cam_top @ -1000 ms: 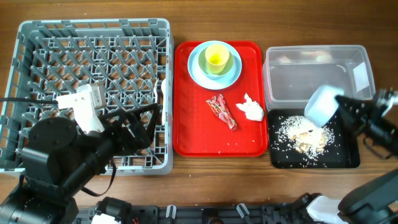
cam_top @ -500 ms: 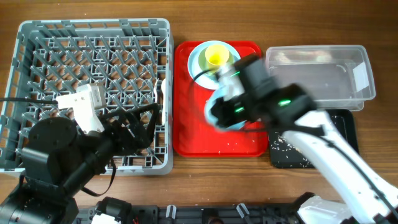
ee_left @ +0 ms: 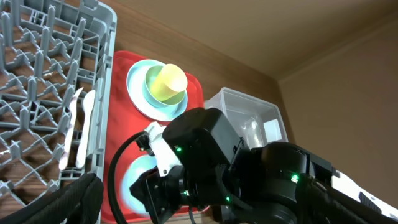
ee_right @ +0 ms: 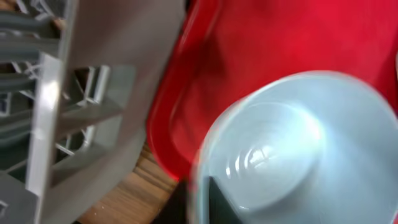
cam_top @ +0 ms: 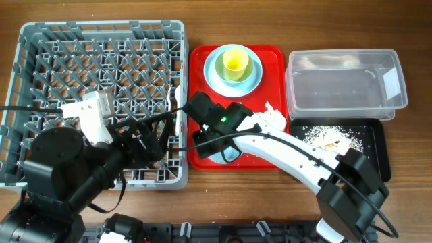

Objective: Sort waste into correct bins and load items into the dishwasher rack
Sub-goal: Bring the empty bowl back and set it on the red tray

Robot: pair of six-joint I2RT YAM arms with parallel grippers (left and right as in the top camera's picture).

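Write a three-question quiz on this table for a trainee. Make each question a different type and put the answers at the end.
1. True or false: the yellow cup stands inside the clear tub.
2. What does the right pincer grip? A) a pale blue bowl B) a crumpled napkin C) a red wrapper
3. Fill the gap: the white fork and spoon lie in the ____.

Key: 1 false; 2 A; 3 dishwasher rack.
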